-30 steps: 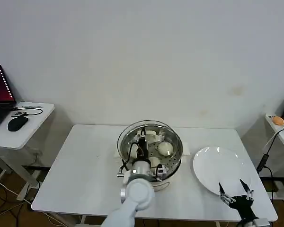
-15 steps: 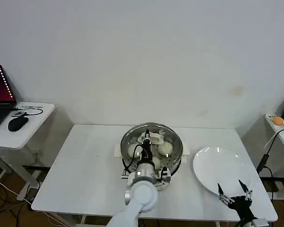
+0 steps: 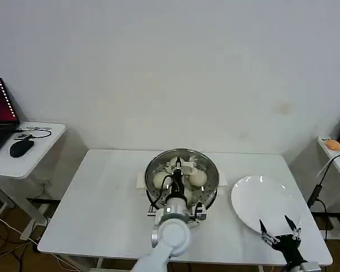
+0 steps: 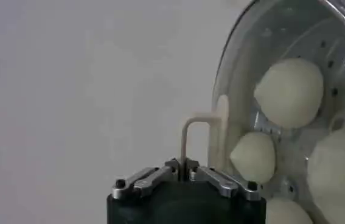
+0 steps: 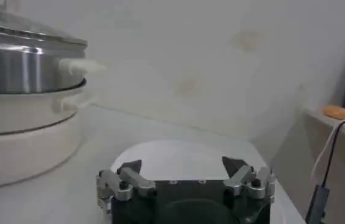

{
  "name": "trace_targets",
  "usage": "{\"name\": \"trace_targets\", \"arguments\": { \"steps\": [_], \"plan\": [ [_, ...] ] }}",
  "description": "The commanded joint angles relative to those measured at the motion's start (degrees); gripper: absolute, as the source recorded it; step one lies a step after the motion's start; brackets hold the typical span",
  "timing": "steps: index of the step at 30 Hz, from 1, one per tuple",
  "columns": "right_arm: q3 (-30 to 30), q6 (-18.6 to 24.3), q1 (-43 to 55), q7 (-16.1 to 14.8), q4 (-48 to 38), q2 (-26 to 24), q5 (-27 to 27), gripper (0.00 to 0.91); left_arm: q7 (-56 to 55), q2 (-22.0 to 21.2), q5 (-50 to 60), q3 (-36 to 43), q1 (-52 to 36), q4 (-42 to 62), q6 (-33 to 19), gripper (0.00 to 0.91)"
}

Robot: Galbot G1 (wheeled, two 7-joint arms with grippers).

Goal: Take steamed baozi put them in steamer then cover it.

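The steamer stands mid-table on its white base. The glass cover lies over it, at or just above the rim; I cannot tell which. My left gripper is shut on the cover's cream bar handle, its jaws pinched on the bar in the left wrist view, where the gripper sits below it. Through the glass I see steamed baozi, and closer up baozi on the perforated tray. My right gripper hangs open and empty near the table's front right edge.
A flat white plate lies bare to the right of the steamer, just beyond the right gripper. A side desk with a laptop and a mouse stands at the far left. Another small table with an orange object is at the far right.
My left gripper has carried the cover to the right, from overhanging the steamer's left side to sitting centred over it. The right gripper stayed put.
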Motion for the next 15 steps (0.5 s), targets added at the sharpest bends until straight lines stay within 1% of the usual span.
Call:
{"name": "trace_targets", "arguments": {
  "steps": [1, 9, 15],
  "plan": [
    [-0.2, -0.1, 0.0, -0.1, 0.1, 0.0, 0.1, 0.907, -0.2, -0.3, 1.0, -0.2, 0.3, 0.4, -0.6, 0.907],
    [-0.3, -0.2, 0.0, -0.1, 0.2, 0.0, 0.1, 0.907, -0.1, -0.3, 1.1, -0.3, 1.0, -0.5, -0.7, 0.907],
    [-0.5, -0.2, -0.2, -0.1, 0.3, 0.1, -0.1, 0.907, 0.3, 1.3, -0.8, 0.3, 1.7, -3.9, -0.5, 0.907]
  ]
}}
